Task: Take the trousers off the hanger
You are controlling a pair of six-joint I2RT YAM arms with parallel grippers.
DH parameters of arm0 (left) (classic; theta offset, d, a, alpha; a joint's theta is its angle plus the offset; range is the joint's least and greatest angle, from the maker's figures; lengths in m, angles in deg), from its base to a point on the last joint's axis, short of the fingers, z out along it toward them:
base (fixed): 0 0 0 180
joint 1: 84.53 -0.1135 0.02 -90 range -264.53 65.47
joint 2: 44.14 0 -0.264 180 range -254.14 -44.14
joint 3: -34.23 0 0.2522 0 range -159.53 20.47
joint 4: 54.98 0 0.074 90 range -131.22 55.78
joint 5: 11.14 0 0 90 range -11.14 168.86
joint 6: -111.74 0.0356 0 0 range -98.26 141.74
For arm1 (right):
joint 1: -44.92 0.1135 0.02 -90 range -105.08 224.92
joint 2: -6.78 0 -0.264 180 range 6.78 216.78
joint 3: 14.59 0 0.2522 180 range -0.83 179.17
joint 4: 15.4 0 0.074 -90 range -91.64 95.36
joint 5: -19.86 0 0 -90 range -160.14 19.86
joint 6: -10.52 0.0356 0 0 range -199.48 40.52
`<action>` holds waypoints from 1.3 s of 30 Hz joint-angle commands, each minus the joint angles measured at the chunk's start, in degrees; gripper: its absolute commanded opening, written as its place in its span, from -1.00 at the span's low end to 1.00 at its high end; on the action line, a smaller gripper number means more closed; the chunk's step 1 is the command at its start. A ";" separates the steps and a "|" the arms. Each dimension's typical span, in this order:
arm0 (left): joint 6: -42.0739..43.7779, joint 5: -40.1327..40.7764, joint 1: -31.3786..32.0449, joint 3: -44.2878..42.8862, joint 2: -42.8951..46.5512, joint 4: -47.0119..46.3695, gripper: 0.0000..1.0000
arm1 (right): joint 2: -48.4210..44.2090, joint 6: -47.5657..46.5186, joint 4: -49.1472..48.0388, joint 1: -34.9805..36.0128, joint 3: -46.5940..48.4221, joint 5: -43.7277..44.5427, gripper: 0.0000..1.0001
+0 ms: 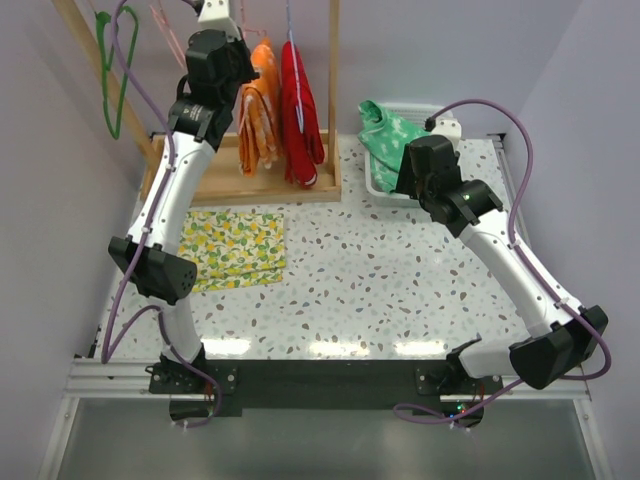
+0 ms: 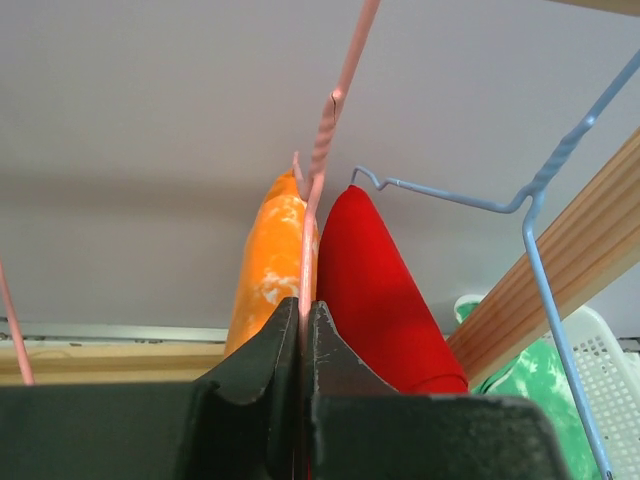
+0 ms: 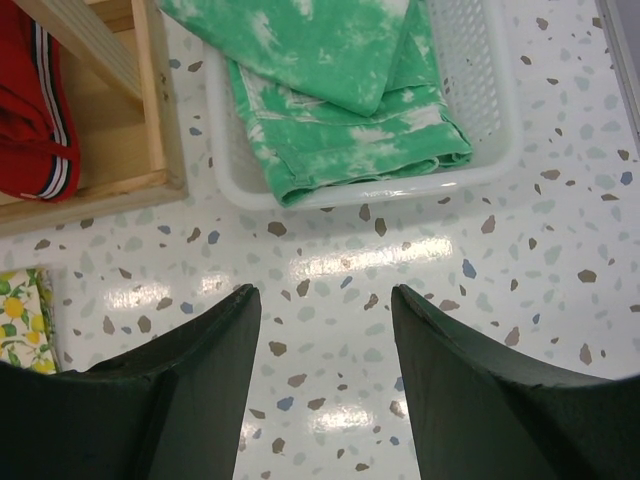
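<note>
The orange trousers (image 1: 260,110) and the red trousers (image 1: 300,105) hang side by side on the wooden rack (image 1: 333,90). My left gripper (image 1: 232,22) is high at the rack, shut on the pink hanger's wire (image 2: 303,290) that carries the orange trousers (image 2: 270,270). The red trousers (image 2: 375,290) hang on a blue wire hanger (image 2: 540,200) to its right. The green trousers (image 1: 390,130) lie folded in the white basket (image 1: 380,190). My right gripper (image 3: 325,295) is open and empty over the table, just in front of the basket (image 3: 400,190) holding the green trousers (image 3: 340,90).
A yellow lemon-print cloth (image 1: 235,250) lies flat on the table's left side. A green hanger (image 1: 115,70) and a pink hanger (image 1: 165,30) hang at the rack's left. The rack's wooden base (image 3: 110,130) sits left of the basket.
</note>
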 commanded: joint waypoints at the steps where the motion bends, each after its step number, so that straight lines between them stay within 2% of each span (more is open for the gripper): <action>1: 0.62 0.40 0.30 -0.91 0.44 0.25 -1.00 | -1.58 -0.37 -1.12 0.27 -0.36 1.62 0.18; 10: 0.27 -1.62 0.65 -0.39 2.29 -0.71 -1.00 | -2.11 -0.28 -1.30 0.36 -0.63 1.27 0.18; 19: -0.62 0.48 1.35 9.28 10.28 -17.74 -1.00 | -2.37 -0.37 -1.12 0.36 -1.15 0.66 0.18; 31: 2.90 -0.74 2.59 11.83 14.68 -30.67 -1.00 | -1.76 -0.37 -1.47 0.27 -1.42 -0.13 0.18; 39: 4.22 -0.83 2.59 9.81 13.90 -36.22 -1.00 | -1.05 -0.54 -1.03 0.27 -1.24 -0.40 0.18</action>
